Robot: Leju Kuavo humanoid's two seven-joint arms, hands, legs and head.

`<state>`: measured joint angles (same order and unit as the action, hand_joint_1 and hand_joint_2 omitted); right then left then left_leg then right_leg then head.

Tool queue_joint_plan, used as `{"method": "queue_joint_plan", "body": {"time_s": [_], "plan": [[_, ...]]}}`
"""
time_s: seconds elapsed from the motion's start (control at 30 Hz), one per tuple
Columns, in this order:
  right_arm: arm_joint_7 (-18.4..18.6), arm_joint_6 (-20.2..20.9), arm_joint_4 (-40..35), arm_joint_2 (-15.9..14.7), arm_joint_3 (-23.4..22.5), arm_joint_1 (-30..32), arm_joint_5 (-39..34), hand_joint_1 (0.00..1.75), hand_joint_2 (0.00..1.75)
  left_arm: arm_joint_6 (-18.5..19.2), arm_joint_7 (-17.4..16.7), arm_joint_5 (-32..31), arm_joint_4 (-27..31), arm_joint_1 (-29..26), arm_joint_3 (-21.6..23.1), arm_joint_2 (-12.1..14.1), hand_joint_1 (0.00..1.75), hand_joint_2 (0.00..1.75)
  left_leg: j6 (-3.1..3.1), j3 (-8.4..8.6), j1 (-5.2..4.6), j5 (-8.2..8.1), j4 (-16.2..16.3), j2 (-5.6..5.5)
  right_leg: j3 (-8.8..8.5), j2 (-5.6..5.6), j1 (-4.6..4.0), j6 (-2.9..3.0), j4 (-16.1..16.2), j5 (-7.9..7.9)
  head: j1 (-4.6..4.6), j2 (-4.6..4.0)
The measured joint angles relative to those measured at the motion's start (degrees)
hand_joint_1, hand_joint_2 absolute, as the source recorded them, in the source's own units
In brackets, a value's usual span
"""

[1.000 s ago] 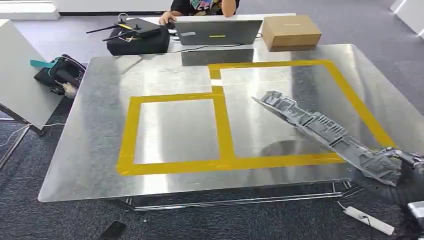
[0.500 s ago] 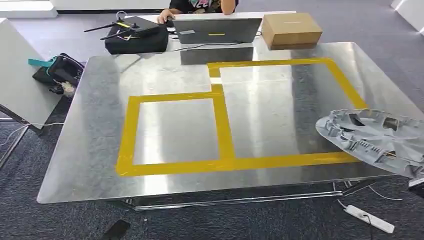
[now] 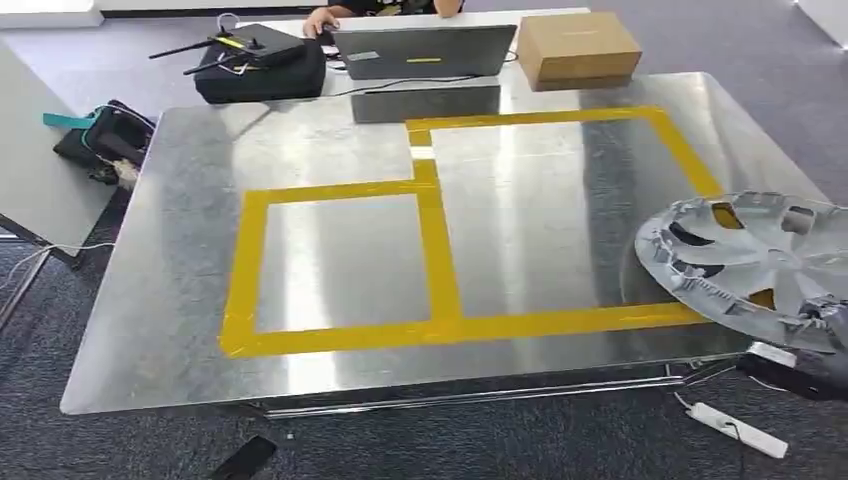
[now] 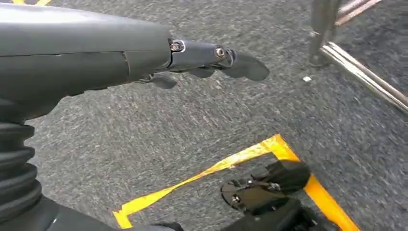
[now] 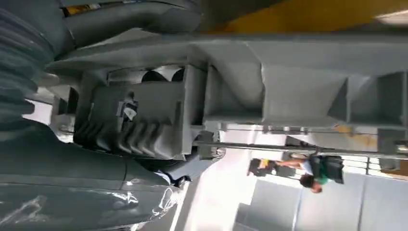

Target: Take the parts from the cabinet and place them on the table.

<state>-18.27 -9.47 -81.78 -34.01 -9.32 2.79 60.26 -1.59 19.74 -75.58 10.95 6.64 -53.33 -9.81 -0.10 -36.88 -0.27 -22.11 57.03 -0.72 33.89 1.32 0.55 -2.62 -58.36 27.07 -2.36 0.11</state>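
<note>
Grey plastic, this round ribbed wheel cover [image 3: 760,265]: light and stiff, I judge, but its thin clips may break. Your right hand [image 5: 72,159] holds it at the rim, over the steel table [image 3: 180,300] edge. Your left hand [image 4: 144,62] hangs, fingers apart, holding nothing.

The wheel cover [image 3: 757,268] sits over the table's [image 3: 180,300] right edge, overlapping the right taped rectangle [image 3: 690,160], with the right hand [image 3: 825,318] at its near rim. Left of that lies the smaller taped square [image 3: 245,270]. Behind the table: router bag [image 3: 260,75] left, laptop [image 3: 425,50] centre, cardboard box [image 3: 578,48] right.
</note>
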Motion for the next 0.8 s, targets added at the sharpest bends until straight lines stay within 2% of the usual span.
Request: {"method": "queue_joint_plan", "body": {"time_s": [0.13, 0.33, 0.43, 0.63, 0.8], "plan": [[1.0, -1.4, 3.8, 0.0, 6.6, -3.8, 0.1, 1.75, 1.75, 0.2, -0.3, 0.0, 0.0, 0.2, 0.8, -0.2, 0.0, 1.75, -0.08, -0.02, 0.24, 0.03, -0.3, -0.03, 0.06, -0.2, -0.28, 0.18, 0.0, -0.15, -0.02, 0.0], [0.9, -1.8, 5.7, -0.2, 9.9, -6.4, -0.2, 1.75, 1.75, 0.2, -0.4, -0.2, 0.0, 0.3, 1.6, -0.1, 0.0, 1.75, -0.36, -0.03, 0.28, 0.26, -0.4, -0.04, -0.02, -0.19, -0.35, 0.4, 0.0, -0.42, -0.07, 0.0], [0.5, -1.9, 8.4, 0.2, 13.6, -11.7, 2.3, 1.75, 1.75, 1.0, -1.0, -1.4, 0.0, 0.6, 2.2, -0.1, 0.0, 1.75, -0.49, 0.0, 0.25, 0.35, -0.4, 0.15, 0.05, 0.18, -0.38, 0.43, 0.0, -0.72, -0.04, 0.0], [1.0, -2.1, 18.5, 5.6, 27.1, -27.1, 6.3, 1.75, 1.75, 2.3, -2.3, -2.4, 0.0, 2.9, 4.7, 0.0, 0.0, 1.75, -0.49, 0.11, 0.28, 0.8, -0.4, 0.37, 0.01, 0.22, -0.38, 0.44, 0.0, -1.07, -0.04, 0.0], [2.6, -0.1, 21.2, 8.5, 36.1, -34.0, 6.2, 1.75, 1.75, 3.0, -2.9, -2.6, 0.0, 3.3, 6.2, -0.1, 0.0, 1.75, -0.47, 0.1, 0.3, 0.91, -0.4, 0.21, -0.04, 0.01, -0.38, 0.44, 0.0, -1.14, -0.02, 0.0]]}}
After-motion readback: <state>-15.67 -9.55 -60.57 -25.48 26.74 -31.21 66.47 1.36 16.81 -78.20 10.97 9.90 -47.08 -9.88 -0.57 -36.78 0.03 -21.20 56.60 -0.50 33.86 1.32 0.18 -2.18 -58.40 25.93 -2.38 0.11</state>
